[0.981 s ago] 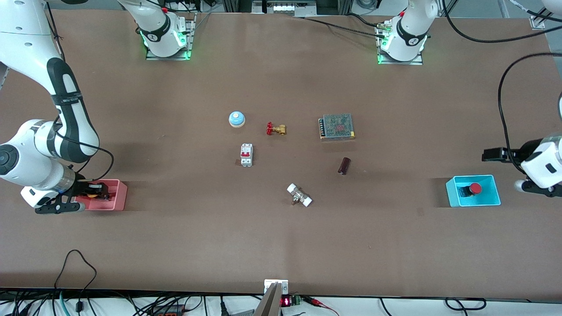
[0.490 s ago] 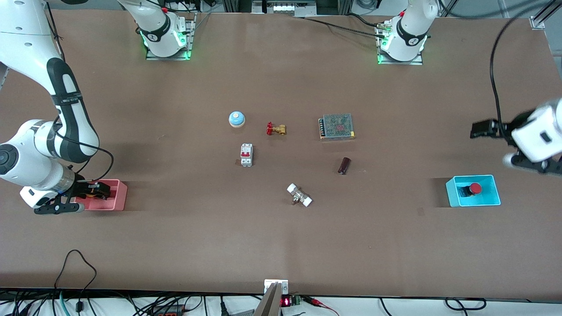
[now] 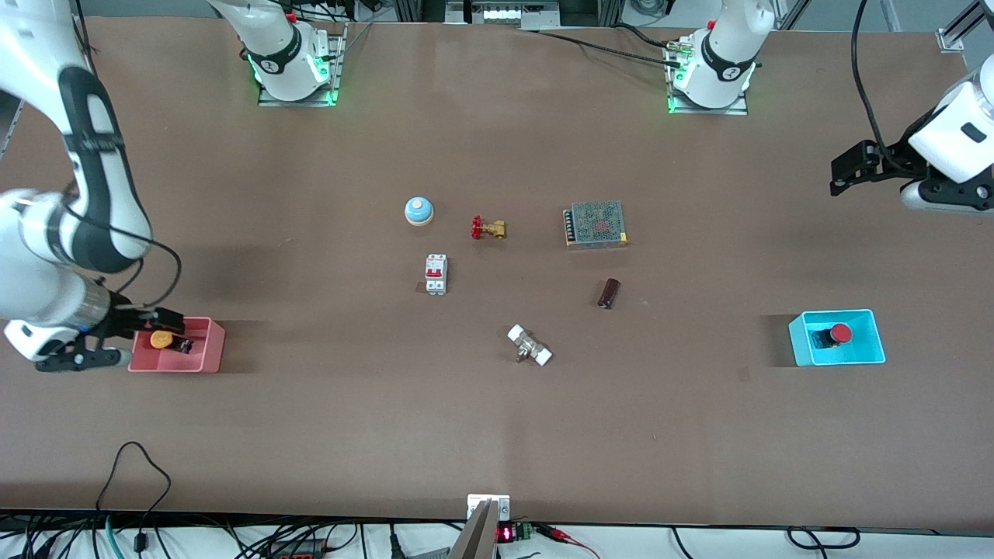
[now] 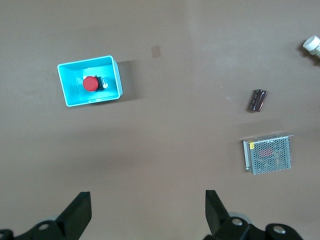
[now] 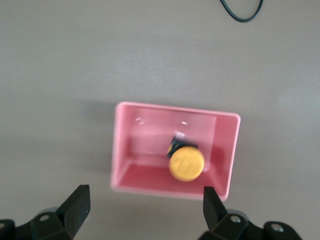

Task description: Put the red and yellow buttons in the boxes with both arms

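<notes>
The yellow button (image 3: 161, 338) lies inside the pink-red box (image 3: 211, 348), which stands on the bench (image 3: 497, 435) at the right arm's end. In the right wrist view the button (image 5: 186, 162) rests on the box floor with its cap facing up and its small black base showing beside the cap, enclosed by the box walls (image 5: 120, 150). The right gripper (image 3: 144, 326) is over the edge of the pink-red box toward the right arm's end of the bench; its jaws are spread and hold nothing, and its fingertips (image 5: 77, 200) are clear above the box. The red button (image 3: 840, 334) lies inside the cyan box (image 3: 876, 341) at the left arm's end of the bench; the left wrist view shows it (image 4: 90, 83) near the middle of the box (image 4: 65, 92), its black base beside the cap. The left gripper (image 3: 846, 172) is raised over bare bench, well apart from the cyan box; its jaws are spread wide and empty, with the fingertips (image 4: 80, 212) over bare surface. Grouped at mid-bench, all well apart from both boxes, are a blue-and-white bell (image 3: 418, 210), a brass valve with a red handle (image 3: 488, 228), a circuit breaker (image 3: 436, 274), a metal mesh-topped power supply (image 3: 596, 223), a small dark cylinder (image 3: 609, 293) and a white-ended fitting (image 3: 530, 345).
</notes>
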`<state>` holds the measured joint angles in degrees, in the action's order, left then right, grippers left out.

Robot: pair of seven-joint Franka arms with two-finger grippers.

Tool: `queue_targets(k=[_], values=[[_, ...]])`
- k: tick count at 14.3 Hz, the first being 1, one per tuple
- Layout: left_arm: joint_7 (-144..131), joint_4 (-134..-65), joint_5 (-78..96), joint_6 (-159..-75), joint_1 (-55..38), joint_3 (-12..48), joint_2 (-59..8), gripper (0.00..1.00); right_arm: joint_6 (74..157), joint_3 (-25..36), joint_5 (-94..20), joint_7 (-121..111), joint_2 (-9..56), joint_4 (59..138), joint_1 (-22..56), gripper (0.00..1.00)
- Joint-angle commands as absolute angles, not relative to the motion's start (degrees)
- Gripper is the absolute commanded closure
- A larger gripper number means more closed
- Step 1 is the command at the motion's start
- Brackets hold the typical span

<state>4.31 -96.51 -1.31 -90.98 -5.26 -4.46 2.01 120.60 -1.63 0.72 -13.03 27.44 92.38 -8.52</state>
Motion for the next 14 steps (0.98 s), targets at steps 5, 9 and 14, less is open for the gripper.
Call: queue_targets(k=[5,9,14], values=[[6.1,-97.2,-0.1,-90.2,-2.9,-2.3,2.4,0.0,105.8,-2.5,-0.1,-0.4,11.3,93.3,-4.1,0.0],[6.1,-95.1,-0.7,-88.3,-2.9,-2.4,2.1,0.0,98.1,-2.6,0.0,1.0,3.2,93.9,-2.3,0.0],[6.8,-94.8,-0.7,-86.8,-1.5,-2.9,2.5,0.0,93.4,-1.7,0.3,1.5,0.4,93.8,1.5,0.0]])
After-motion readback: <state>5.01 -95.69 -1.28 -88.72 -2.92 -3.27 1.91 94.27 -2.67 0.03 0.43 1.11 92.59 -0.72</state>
